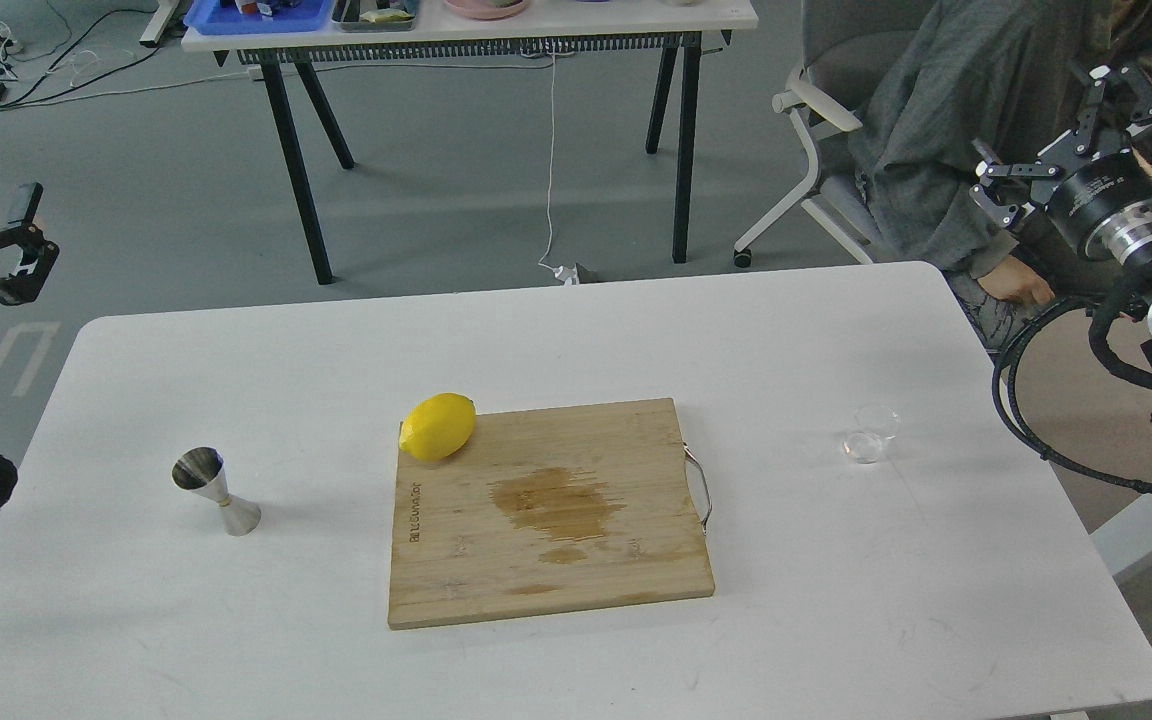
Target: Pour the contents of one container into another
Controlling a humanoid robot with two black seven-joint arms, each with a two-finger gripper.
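Observation:
A tiny clear glass cup (871,434) stands on the white table (836,600) at the right, with nothing near it. On the left part of the table a shiny steel jigger (215,490) stands upright. My right gripper (1054,132) hangs high beyond the table's right rear corner, well above and behind the cup; its fingers are spread and hold nothing. At the left edge of the view, my left gripper (28,238) stays off the table, far back and left of the jigger. It is open too and empty.
Between the cup and the jigger lies a wooden cutting board (456,570) with a wet stain (556,506) and a lemon (438,427) at its far left corner. A seated person (946,140) is behind the table's right corner. Another table (476,40) stands further back.

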